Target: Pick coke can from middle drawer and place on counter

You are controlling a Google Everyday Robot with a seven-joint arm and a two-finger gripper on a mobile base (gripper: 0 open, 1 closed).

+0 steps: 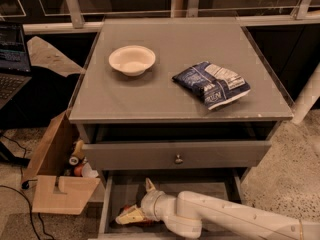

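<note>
The middle drawer [112,199] is pulled out at the bottom of the cabinet. The coke can [142,223] lies on the drawer floor at the front left, with only red slivers showing. My gripper [133,200] reaches into the drawer from the right on a white arm [225,219]. Its jaws stand apart. One finger [149,185] points toward the back, the other finger [128,216] lies over the can and hides most of it. The grey counter [165,91] is the cabinet top above.
A white bowl [132,60] and a blue-and-white chip bag [211,84] lie on the counter. The drawer with a small round knob [178,159] is slightly open above the middle drawer. A cardboard box [55,176] with bottles stands on the floor at left, by a laptop [11,59].
</note>
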